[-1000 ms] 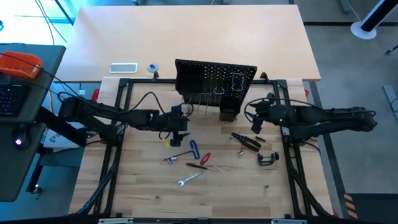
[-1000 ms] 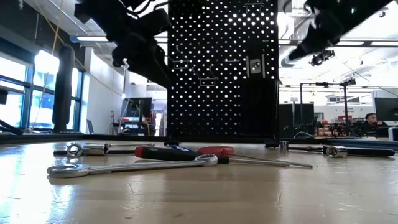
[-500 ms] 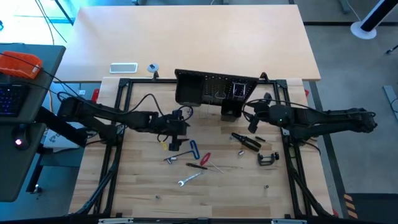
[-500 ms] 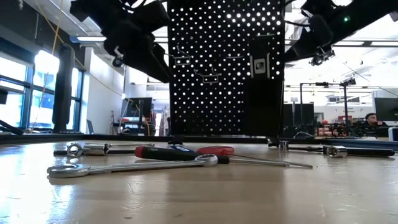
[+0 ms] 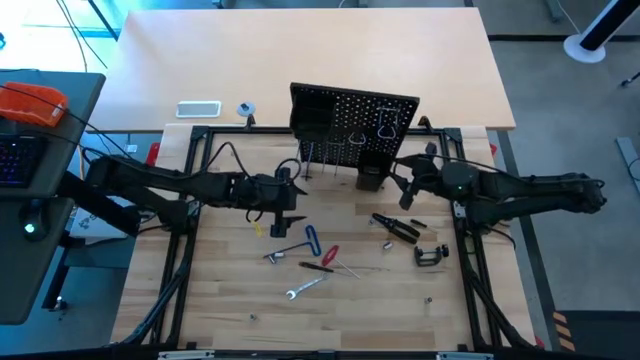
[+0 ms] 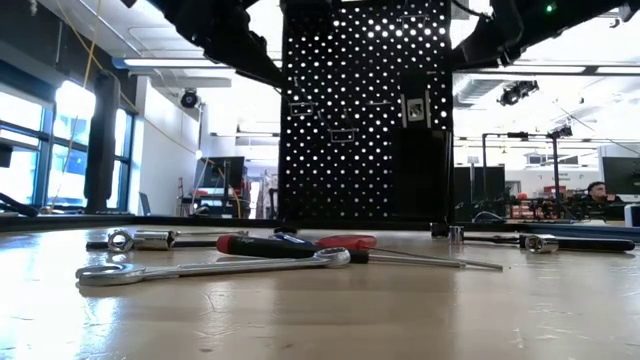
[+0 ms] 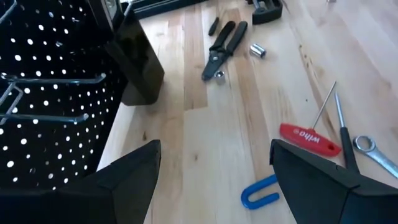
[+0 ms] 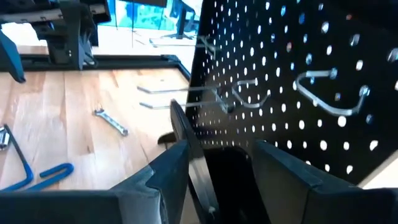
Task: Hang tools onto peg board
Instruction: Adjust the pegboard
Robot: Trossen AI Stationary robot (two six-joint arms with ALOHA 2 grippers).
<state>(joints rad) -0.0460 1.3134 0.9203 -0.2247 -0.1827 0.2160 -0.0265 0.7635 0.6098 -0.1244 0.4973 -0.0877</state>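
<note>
The black peg board (image 5: 355, 125) (image 6: 365, 120) stands on its lower edge at the far middle of the table, with metal hooks and a black bin (image 5: 370, 178) on its face. My left gripper (image 5: 283, 205) (image 7: 214, 168) hangs open near the board's left end, touching nothing. My right gripper (image 5: 400, 188) (image 8: 221, 186) is at the board's right end, around the bin. Lying flat on the table are black pliers (image 5: 397, 226), a C-clamp (image 5: 431, 255), a blue hex key (image 5: 312, 240), a red-handled tool (image 5: 329, 254) and a silver wrench (image 5: 306, 288). My right gripper has the peg board's black bin (image 8: 227, 171), low on the board's right part, between its two fingers. The fingers come level from the table's right side. The board stays upright with its base on the table. Whether both pads press the bin walls is hidden by the fingers.
Black frame rails (image 5: 190, 200) run along the table's left and right sides. A small silver socket (image 5: 386, 243) lies by the pliers. A white flat device (image 5: 198, 109) sits on the far table. The near half of the wooden top (image 5: 380, 310) is mostly bare.
The peg board has rocked: its top tipped toward the near edge, then swung back toward the far edge, and the board has shifted slightly to the table's right while its base stayed on the table. My right gripper has edged toward the board.
</note>
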